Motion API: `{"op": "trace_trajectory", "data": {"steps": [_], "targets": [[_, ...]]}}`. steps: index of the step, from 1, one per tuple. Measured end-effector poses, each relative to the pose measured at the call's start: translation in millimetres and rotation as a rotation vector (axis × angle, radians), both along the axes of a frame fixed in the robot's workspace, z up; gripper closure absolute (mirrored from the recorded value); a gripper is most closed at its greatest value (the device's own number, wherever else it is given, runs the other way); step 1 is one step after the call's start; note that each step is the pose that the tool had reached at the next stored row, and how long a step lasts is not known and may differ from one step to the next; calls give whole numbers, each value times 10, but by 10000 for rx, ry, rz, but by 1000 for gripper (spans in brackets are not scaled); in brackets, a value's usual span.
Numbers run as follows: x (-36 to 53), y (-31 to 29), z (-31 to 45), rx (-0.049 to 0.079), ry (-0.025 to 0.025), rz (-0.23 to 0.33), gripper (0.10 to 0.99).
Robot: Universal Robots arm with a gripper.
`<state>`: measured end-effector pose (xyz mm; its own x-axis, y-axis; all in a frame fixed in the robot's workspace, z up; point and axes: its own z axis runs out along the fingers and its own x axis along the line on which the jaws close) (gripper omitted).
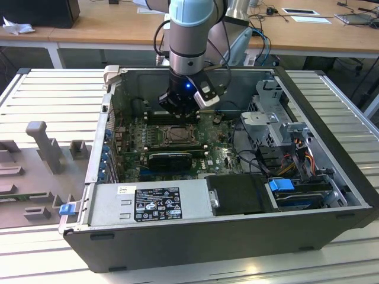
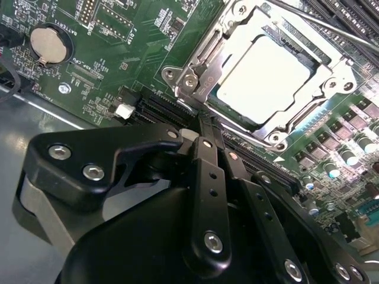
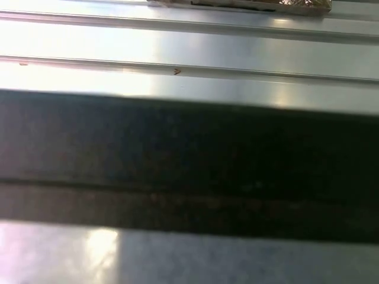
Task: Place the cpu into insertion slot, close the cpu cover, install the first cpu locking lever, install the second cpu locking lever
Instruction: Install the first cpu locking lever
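The pale silvery cpu [image 2: 263,77] lies flat in the insertion slot [image 1: 176,136] on the green board. The silvery cpu cover [image 2: 334,80] is down, framing the chip. A thin metal locking lever [image 2: 314,22] runs along the socket's far side in the second wrist view. My gripper [image 2: 207,125] is shut with nothing between its black fingers [image 2: 205,177]. Its tips sit just off the socket's edge near a corner hinge. In the exterior view the gripper [image 1: 176,108] hangs low inside the case, just behind the socket.
The open case [image 1: 331,177] walls in the board. A grey power supply [image 1: 154,201] and drive bay with a blue clip [image 1: 281,184] line the front. A long black part [image 1: 170,158] lies before the socket. A coin battery [image 2: 50,44] sits on the board.
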<state>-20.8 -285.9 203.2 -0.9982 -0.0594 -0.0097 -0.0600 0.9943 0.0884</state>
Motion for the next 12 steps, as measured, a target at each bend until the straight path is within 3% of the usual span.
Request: {"op": "trace_trajectory", "data": {"steps": [7, 8, 9, 12], "targets": [[0, -20, -23, -3, -1, -44, 980], [-1, -23, -27, 23, 2, -43, 980], [-1, -22, -30, 133, 1, -44, 980], [1, -19, -16, 204, -7, -44, 980]]}}
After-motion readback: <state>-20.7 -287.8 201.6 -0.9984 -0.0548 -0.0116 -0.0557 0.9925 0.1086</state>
